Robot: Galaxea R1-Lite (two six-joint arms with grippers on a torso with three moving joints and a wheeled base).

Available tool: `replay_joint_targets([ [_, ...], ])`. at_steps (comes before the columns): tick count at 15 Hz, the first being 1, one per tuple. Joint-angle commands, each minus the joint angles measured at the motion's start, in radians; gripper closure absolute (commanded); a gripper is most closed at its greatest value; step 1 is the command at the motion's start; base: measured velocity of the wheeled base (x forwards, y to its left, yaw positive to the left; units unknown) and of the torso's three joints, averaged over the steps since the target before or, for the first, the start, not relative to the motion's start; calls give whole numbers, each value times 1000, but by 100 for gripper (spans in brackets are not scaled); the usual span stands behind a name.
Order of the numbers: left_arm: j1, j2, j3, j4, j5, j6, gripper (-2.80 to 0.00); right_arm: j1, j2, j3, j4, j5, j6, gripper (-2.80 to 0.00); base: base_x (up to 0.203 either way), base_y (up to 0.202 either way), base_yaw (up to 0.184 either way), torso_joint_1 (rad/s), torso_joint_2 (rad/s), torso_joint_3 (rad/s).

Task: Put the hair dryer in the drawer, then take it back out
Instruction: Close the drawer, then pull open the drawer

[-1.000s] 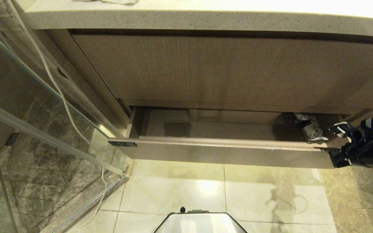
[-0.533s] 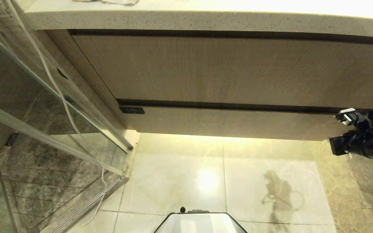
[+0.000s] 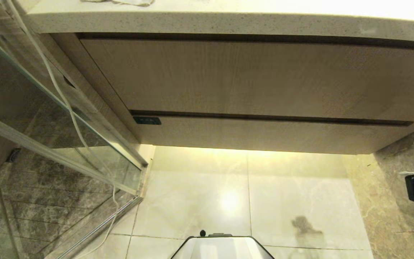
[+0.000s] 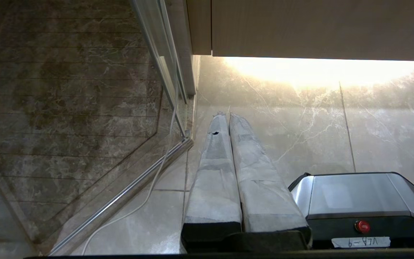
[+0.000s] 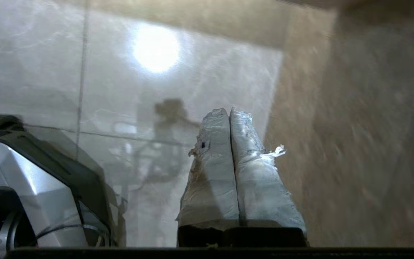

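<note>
Head view gives me only the drawer [image 3: 257,135] pushed flush, its long front running three to nine o'clock under the taller panel [image 3: 250,77]; I cannot see the hair dryer. My right gripper [image 5: 230,115], cut off at three o'clock, is pressed closed and empty over floor tiles [image 5: 120,90]. My left gripper [image 4: 227,117] is likewise closed, beside the glass door [image 4: 164,64].

Right pincer [image 5: 230,118] closed and empty, pointing downward, left pincer [image 4: 228,120] parked, fingers together

Drawer [image 3: 257,135]: beige wood-grain front. Countertop [image 3: 207,21]: pale speckled stone. Floor tiles [image 3: 228,194]: glossy cream marble with brown veined marble at the sides.
</note>
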Motion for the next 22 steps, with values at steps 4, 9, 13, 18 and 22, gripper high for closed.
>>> replay_joint_targets([
  [4,0,0,1,0,0,0,0,-11,-349,48,216,-102,146,0,0,0,0,0,0,0],
  [9,0,0,1,0,0,0,0,128,-650,177,338,-158,204,0,0,0,0,0,0,0],
  [13,0,0,2,0,0,0,0,231,-931,330,343,-213,289,0,0,0,0,0,0,0],
  [18,0,0,0,0,0,0,0,340,-1280,457,415,-133,349,0,0,0,0,0,0,0],
  [22,0,0,2,0,0,0,0,349,-1404,465,435,-125,393,0,0,0,0,0,0,0],
])
